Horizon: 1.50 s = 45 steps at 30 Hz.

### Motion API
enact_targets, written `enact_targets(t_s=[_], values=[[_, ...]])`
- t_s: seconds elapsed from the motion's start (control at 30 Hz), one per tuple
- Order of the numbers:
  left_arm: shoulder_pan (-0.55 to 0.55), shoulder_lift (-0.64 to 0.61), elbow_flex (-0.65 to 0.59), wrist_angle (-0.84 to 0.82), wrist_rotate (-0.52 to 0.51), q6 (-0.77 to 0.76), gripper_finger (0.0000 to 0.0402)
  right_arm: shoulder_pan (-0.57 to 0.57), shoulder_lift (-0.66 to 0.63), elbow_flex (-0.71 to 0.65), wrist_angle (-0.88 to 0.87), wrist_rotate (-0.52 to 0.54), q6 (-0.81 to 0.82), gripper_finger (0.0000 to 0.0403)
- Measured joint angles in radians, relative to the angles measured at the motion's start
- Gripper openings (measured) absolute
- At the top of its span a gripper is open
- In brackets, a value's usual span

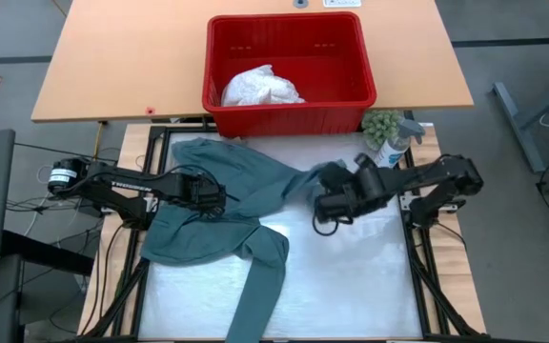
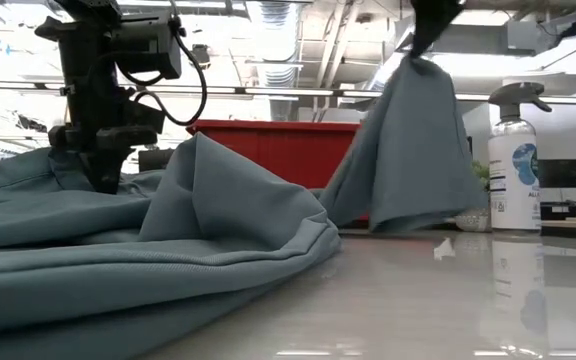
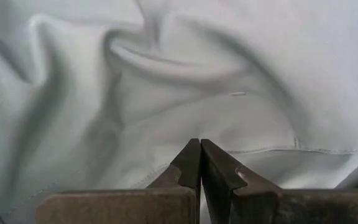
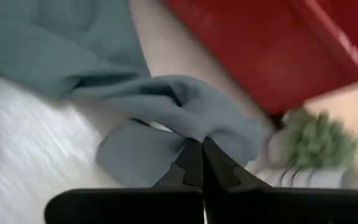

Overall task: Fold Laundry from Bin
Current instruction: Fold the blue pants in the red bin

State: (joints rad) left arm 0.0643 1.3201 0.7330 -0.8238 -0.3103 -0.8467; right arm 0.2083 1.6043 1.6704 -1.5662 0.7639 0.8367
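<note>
The dark teal-green shirt (image 1: 246,195) is soft and wrinkly. It lies in front of the red bin (image 1: 289,105), with one long sleeve trailing away from the bin. The bin is hard, shiny plastic with tall sides. A crumpled white cloth (image 1: 260,88) sits inside it. The left gripper (image 1: 213,198) rests on the shirt, its fingers pressed together on the cloth. The right gripper (image 1: 324,208) pinches a sleeve of the shirt and lifts it up near the bin.
</note>
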Motion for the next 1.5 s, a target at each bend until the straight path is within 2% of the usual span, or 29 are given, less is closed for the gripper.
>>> enact_targets(t_s=[0.1, 0.17, 0.23, 0.3, 0.37, 0.47, 0.57, 0.67, 0.77, 0.87, 0.97, 1.07, 1.17, 1.23, 1.33, 1.4, 1.5], values=[[0.000, 0.000, 0.000, 0.000, 0.000, 0.000, 0.0000, -0.038, 0.025, 0.067, 0.004, 0.067, -0.335, 0.0013], [0.000, 0.000, 0.000, 0.002, 0.000, 0.000, 0.0000, -0.050, 0.038, 0.107, -0.004, 0.177, -0.490, 0.0013], [0.000, 0.000, 0.000, 0.002, 0.006, 0.001, 0.0000, -0.055, 0.044, 0.139, 0.021, 0.203, -0.620, 0.0013], [0.000, 0.000, 0.000, 0.000, 0.017, 0.001, 0.0000, -0.041, 0.045, 0.158, 0.042, 0.112, -0.689, 0.0013], [0.000, 0.000, 0.000, 0.000, 0.024, 0.002, 0.0000, -0.014, 0.048, 0.149, 0.040, -0.066, -0.670, 0.0013], [0.000, 0.000, 0.000, -0.001, 0.029, 0.008, 0.0000, 0.052, 0.053, 0.068, 0.054, -0.338, -0.531, 0.0013], [0.000, 0.000, 0.000, -0.002, 0.030, 0.029, 0.0000, 0.150, 0.053, -0.081, 0.110, -0.517, -0.342, 0.0013], [0.000, 0.000, 0.000, -0.003, 0.032, 0.050, 0.0000, 0.270, 0.054, -0.249, 0.137, -0.597, -0.090, 0.0013], [0.000, 0.000, 0.000, -0.002, 0.038, 0.054, 0.0000, 0.366, 0.054, -0.407, 0.116, -0.649, 0.274, 0.0021], [0.000, 0.000, 0.000, -0.002, 0.052, 0.055, 0.0000, 0.431, 0.053, -0.502, 0.056, -0.771, 0.545, 0.0063], [0.000, 0.000, 0.000, -0.001, 0.078, 0.074, 0.0000, 0.469, 0.053, -0.536, 0.056, -0.855, 0.626, 0.0120], [0.000, 0.000, 0.000, -0.001, 0.082, 0.091, 0.0000, 0.492, 0.052, -0.507, 0.047, -0.814, 0.640, 0.0178], [0.000, 0.000, 0.000, -0.001, 0.082, 0.103, 0.0000, 0.503, 0.045, -0.434, 0.050, -0.669, 0.631, 0.0226], [0.000, 0.000, 0.000, 0.001, 0.082, 0.105, 0.0000, 0.512, 0.036, -0.372, 0.057, -0.531, 0.600, 0.0245], [0.000, 0.000, 0.000, 0.005, 0.079, 0.104, 0.0000, 0.510, 0.028, -0.317, 0.056, -0.336, 0.516, 0.0252], [0.000, 0.000, 0.000, 0.005, 0.078, 0.102, 0.0000, 0.474, 0.020, -0.316, 0.053, -0.306, 0.431, 0.0251], [0.000, 0.000, 0.000, 0.006, 0.079, 0.101, 0.0000, 0.391, 0.017, -0.345, 0.073, -0.321, 0.257, 0.0245]])
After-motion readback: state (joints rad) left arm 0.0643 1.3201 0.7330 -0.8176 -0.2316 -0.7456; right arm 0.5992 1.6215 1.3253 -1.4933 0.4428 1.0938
